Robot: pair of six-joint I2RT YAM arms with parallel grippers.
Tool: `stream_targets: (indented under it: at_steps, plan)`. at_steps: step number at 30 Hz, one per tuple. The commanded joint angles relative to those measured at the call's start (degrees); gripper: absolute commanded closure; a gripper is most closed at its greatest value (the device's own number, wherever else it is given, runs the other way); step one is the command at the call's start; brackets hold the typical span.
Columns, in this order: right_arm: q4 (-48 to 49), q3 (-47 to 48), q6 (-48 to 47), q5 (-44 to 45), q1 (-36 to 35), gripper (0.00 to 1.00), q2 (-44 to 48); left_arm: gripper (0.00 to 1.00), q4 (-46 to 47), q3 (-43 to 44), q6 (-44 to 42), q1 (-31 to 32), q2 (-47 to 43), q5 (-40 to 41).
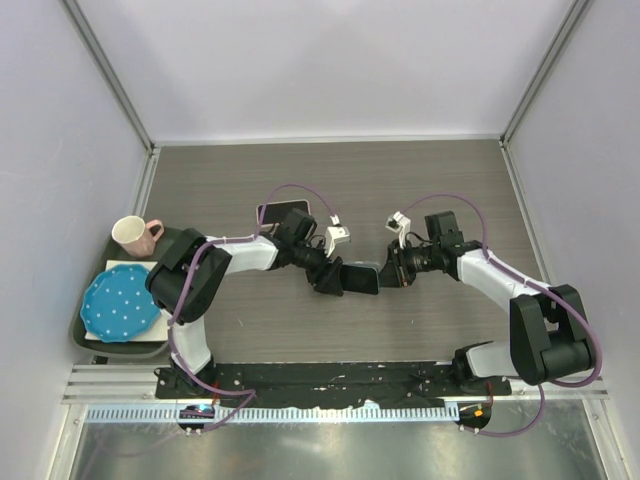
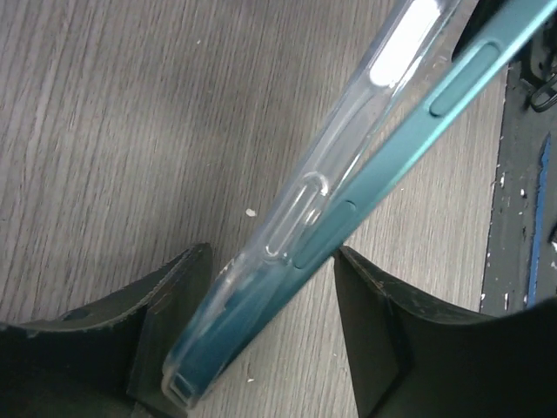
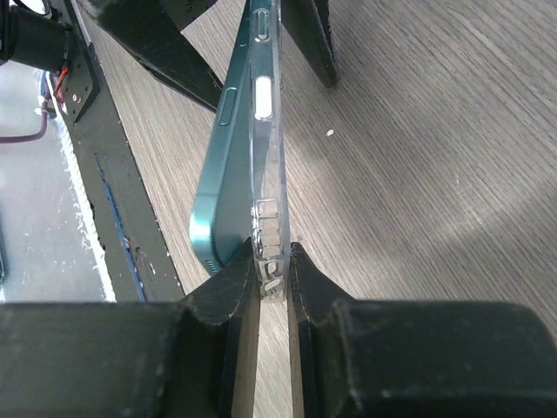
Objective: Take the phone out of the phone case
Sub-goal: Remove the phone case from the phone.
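Two claws: they meet over mid-table, with the teal phone and its clear phone case on edge between them above the table.
Right claw: pinched on the case's end wall alone; the phone stands peeled out beside it.
Left claw: spread either side of phone and case, not clamped.
Risk: with only the case held, the phone could slip free and drop.
Hard to tell: whether the left fingers brush the case; the top view shows only a dark slab.
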State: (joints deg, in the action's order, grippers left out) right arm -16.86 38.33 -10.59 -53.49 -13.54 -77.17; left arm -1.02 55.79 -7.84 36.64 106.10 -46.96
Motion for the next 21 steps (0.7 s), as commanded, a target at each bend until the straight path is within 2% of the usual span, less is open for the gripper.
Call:
stream_targets:
  at_steps: [1, 3, 12, 21]
  plan:
    - [2.01, 1.14, 1.8, -4.16, 0.36, 0.99, 0.09, 0.35, 0.84, -0.16, -1.04, -0.17, -0.9, 3.45]
    - [1.83, 1.4, 1.98, -3.64, 0.62, 0.99, -1.23, 0.3, 0.49, -0.07, -1.04, -0.17, -1.42, 3.89]
    - [1.04, 2.89, 3.29, -1.53, 1.06, 0.99, -4.3, 0.2, -0.39, -0.33, -3.85, -0.26, -5.29, 5.3]
    - [0.78, 3.95, 4.52, 0.41, 1.06, 0.99, -5.71, 0.14, -1.79, 0.11, -8.77, -0.17, -12.41, 10.12]
